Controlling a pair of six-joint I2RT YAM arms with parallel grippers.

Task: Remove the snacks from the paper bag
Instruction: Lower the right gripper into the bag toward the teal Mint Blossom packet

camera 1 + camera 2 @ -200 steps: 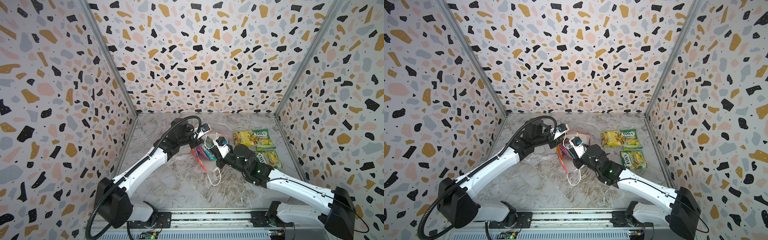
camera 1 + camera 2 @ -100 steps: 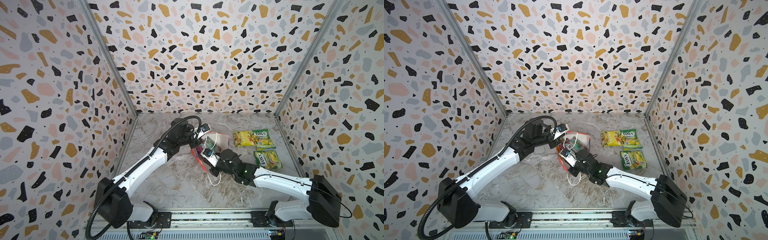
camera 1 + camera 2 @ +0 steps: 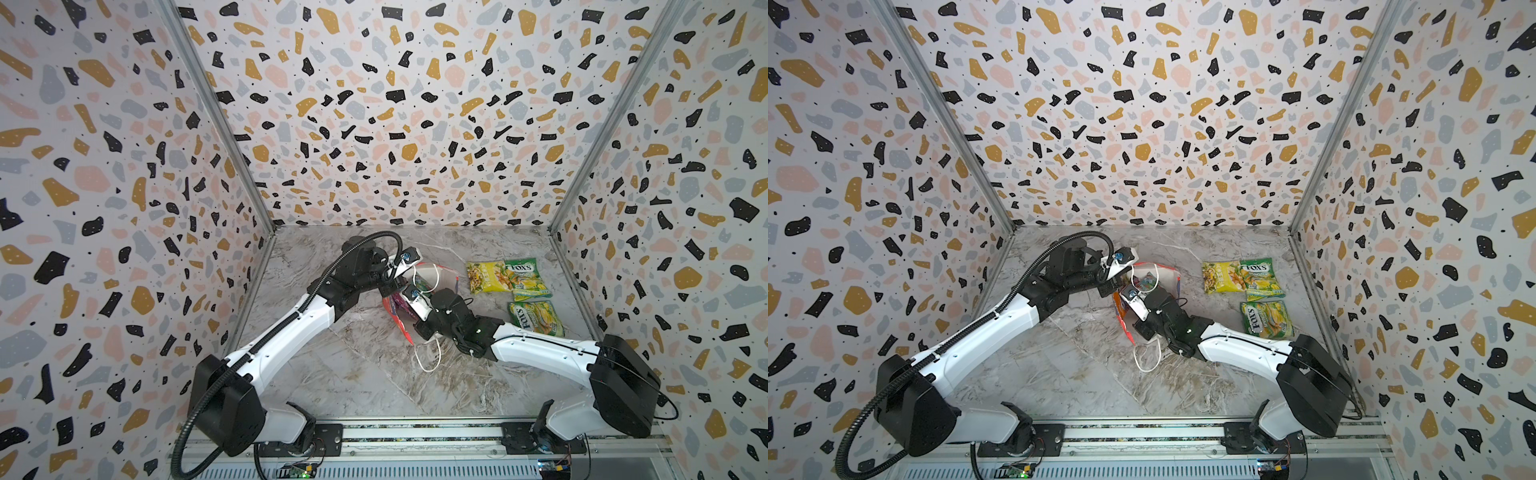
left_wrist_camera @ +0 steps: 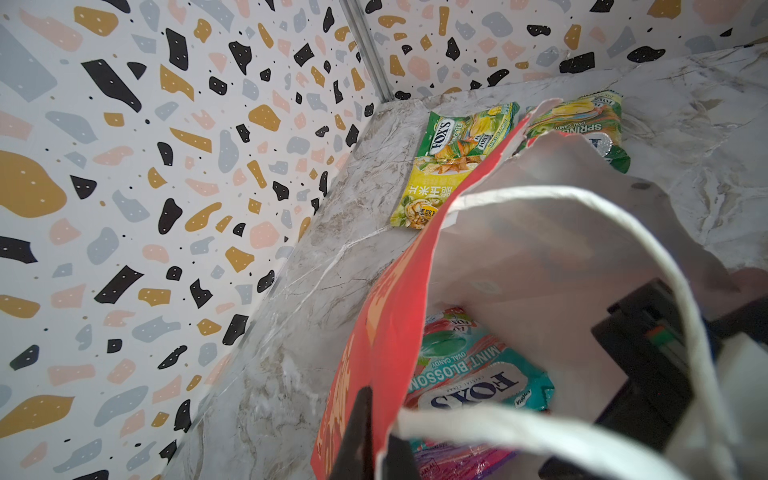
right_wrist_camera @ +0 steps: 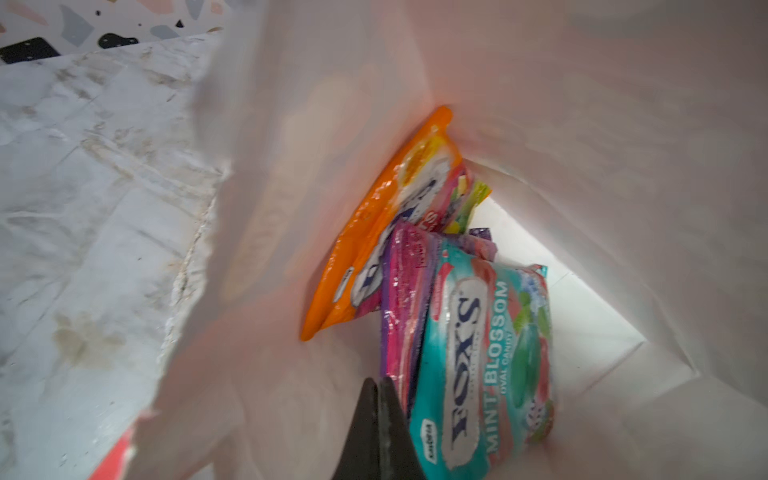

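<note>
Steady the paper bag (image 4: pixel 386 332) with the left gripper (image 4: pixel 376 449), clamped on the red rim at the bag's mouth, to spread the white walls. Inside the bag, note the right gripper (image 5: pixel 376 415), fingers pressed together on nothing, just beside the teal packet (image 5: pixel 482 361). Before any pull, part those fingers and slide one down each face of the teal packet, nearest the bag's mouth and probably the easiest to free. Pinch at the packet edge closest to the mouth rather than on the slippery glossy middle. Leave the purple packet (image 5: pixel 405 291) and the orange packet (image 5: pixel 386 232), leaning deeper in against the bag's wall, for later turns. Draw out slowly through the mouth, to avoid snagging the white cord handle (image 4: pixel 540 192) looped across it or dragging the thin paper along. Set the catch down outside the bag, by the three snacks (image 3: pixel 525 278) already lying apart from it on the marble table (image 3: pixel 353 374). Judged roughly half done, going by three out and at least three within.
</note>
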